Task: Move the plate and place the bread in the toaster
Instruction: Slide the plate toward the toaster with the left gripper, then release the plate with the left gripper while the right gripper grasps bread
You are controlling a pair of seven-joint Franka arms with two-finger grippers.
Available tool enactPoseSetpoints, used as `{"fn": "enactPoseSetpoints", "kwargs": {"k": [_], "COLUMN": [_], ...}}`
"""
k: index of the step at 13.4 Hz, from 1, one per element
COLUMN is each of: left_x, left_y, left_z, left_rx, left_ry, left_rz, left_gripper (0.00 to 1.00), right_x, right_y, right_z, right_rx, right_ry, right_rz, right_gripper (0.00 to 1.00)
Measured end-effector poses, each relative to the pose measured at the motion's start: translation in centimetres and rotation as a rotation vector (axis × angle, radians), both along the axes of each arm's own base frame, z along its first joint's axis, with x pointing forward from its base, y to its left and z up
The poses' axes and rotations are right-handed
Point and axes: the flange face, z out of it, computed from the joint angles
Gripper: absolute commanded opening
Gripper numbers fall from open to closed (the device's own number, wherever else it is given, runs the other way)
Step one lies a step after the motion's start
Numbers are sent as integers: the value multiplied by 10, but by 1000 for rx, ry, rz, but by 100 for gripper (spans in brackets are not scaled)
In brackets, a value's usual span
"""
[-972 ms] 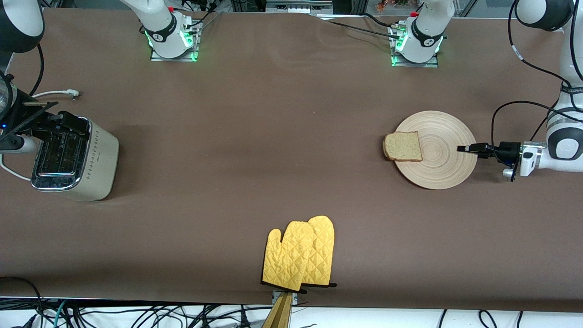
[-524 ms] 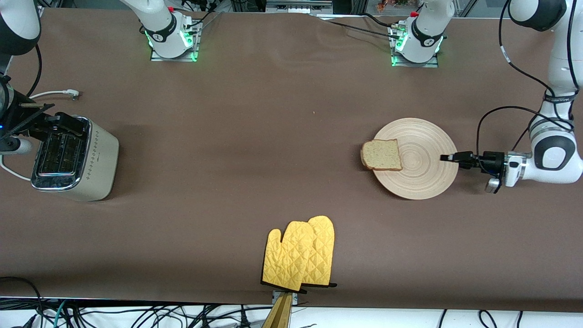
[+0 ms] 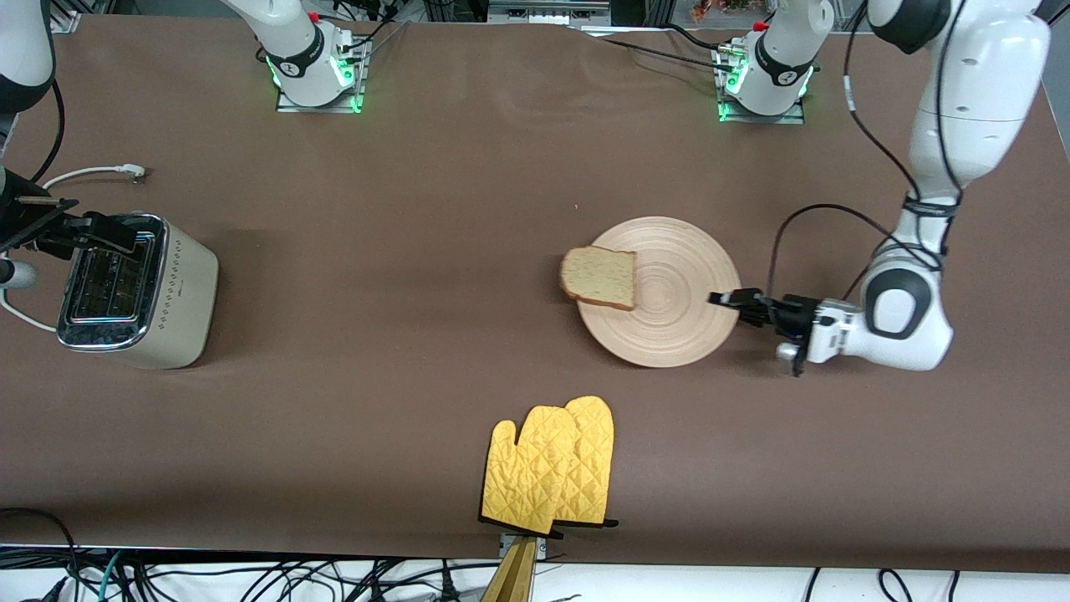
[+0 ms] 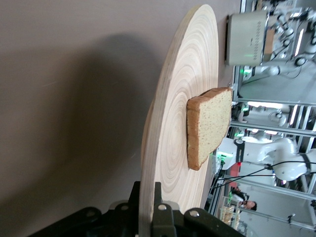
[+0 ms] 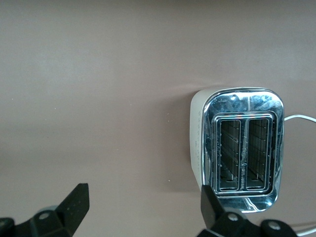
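The pale wooden plate (image 3: 677,313) is near the table's middle, with the bread (image 3: 599,278) lying on its edge toward the right arm's end, overhanging slightly. My left gripper (image 3: 726,299) is shut on the plate's rim at the side toward the left arm's end. The left wrist view shows the rim (image 4: 163,148) clamped between the jaws of that gripper (image 4: 147,207), and the bread (image 4: 210,126) on the plate. The cream toaster (image 3: 138,293) stands at the right arm's end. My right gripper (image 3: 84,227) hovers open above it. The right wrist view shows both empty slots of the toaster (image 5: 242,143) beside the open gripper (image 5: 143,205).
A pair of yellow oven mitts (image 3: 552,466) lies near the table's front edge at the middle. The toaster's white cord (image 3: 92,174) trails toward the arm bases. The two arm bases (image 3: 313,71) (image 3: 765,75) stand along the table's edge farthest from the front camera.
My left gripper has moved the plate, with the bread on it, from the left arm's end toward the table's middle. The right gripper has shifted slightly over the toaster.
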Motion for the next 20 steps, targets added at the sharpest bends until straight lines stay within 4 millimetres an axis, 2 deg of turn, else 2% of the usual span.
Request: {"fn": "enactPoseSetpoints", "kwargs": {"k": [2, 4, 6, 7, 9, 11, 12, 13, 15, 16, 17, 20], "left_x": [-6, -22, -41, -48, -54, -56, -57, -59, -60, -60, -61, -58], "left_y": [-75, -141, -191, -208, -219, -218, -216, -215, -215, -215, -214, -199], "left_z": [-2, -10, -17, -20, -28, -34, -37, -40, -42, -42, -42, -45], "left_rx": [-24, 5, 13, 9, 31, 39, 43, 46, 49, 51, 52, 57], "left_ry": [9, 8, 37, 46, 42, 50, 57, 63, 77, 80, 82, 91], "left_rz": [27, 15, 27, 28, 31, 33, 34, 36, 38, 39, 40, 61], "left_gripper": [0, 0, 0, 0, 0, 9, 27, 29, 39, 57, 100, 100], "right_x": [2, 3, 4, 5, 5, 5, 4, 3, 1, 1, 0, -12], "right_y": [-1, -2, -2, -2, -2, -2, -1, 0, 10, 22, 36, 64], "right_z": [-6, -11, -14, -15, -16, -21, -27, -34, -55, -69, -84, -135], "right_rx": [-2, -3, -4, -4, -4, -4, -3, -2, 9, 29, 69, 268], "right_ry": [10, 19, 24, 25, 28, 38, 50, 65, 99, 107, 113, 150], "right_rz": [-2, -3, -4, -4, -4, -4, -4, -2, 12, 24, 24, -45], "right_gripper": [100, 100, 100, 100, 100, 100, 100, 100, 100, 100, 100, 100]}}
